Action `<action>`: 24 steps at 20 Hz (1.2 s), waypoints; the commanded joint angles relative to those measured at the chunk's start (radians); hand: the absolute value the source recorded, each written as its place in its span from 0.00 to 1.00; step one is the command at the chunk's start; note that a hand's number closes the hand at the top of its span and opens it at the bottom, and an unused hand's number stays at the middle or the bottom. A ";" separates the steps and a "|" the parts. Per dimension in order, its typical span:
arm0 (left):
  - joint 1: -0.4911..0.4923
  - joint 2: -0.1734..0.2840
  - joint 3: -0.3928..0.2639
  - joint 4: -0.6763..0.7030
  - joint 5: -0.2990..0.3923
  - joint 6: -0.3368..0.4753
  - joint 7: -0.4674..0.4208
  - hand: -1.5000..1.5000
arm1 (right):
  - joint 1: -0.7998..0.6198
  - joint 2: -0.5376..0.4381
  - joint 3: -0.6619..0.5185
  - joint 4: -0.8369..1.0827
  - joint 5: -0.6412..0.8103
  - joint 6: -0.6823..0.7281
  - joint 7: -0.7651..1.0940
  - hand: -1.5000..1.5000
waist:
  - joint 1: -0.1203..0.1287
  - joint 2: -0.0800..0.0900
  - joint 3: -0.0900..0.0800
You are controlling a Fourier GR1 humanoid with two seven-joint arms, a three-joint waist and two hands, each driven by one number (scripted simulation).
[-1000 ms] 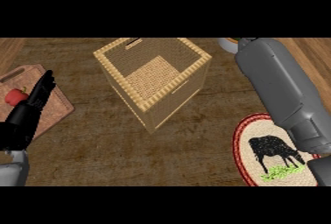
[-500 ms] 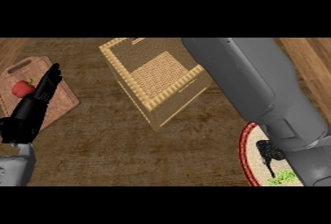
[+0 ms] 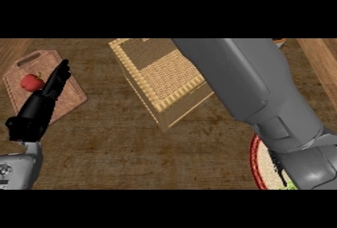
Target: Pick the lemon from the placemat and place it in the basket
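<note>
The woven basket (image 3: 136,84) stands at the top middle, and part of it is covered by my right forearm (image 3: 250,98). That grey forearm runs from the lower right up across the basket's right side and leaves the view at the top, so the right hand itself does not show. A strip of the oval placemat (image 3: 265,171) with its red rim shows at the lower right under the forearm. No lemon is visible anywhere. My left hand (image 3: 39,107) rests at the left with straight fingers pointing up, holding nothing.
A wooden cutting board (image 3: 69,95) lies at the far left with a small red fruit (image 3: 31,83) on it, right beside my left fingertips. Brown counter top stretches between the board, the basket and the placemat.
My right forearm has swung left and up over the basket, hiding more of it and of the placemat. The view has shifted a little; the left hand stays where it was.
</note>
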 commanded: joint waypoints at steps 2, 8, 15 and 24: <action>-0.017 0.001 0.012 -0.007 0.024 -0.020 0.027 0.50 | -0.039 0.069 -0.048 0.085 -0.008 0.022 0.152 1.00 | 0.011 0.003 0.000; -0.020 0.009 0.011 0.016 -0.002 -0.017 -0.009 0.50 | -0.066 0.068 -0.006 0.229 0.041 0.176 0.177 1.00 | 0.005 0.004 -0.001; 0.007 -0.005 0.012 0.004 -0.008 -0.010 -0.002 0.50 | -0.082 0.061 -0.023 0.279 0.020 0.307 0.141 1.00 | 0.004 0.000 0.000; -0.022 -0.013 0.012 0.010 -0.022 -0.014 0.007 0.50 | -0.039 0.065 -0.116 0.253 -0.019 0.176 0.031 0.00 | 0.010 0.006 0.001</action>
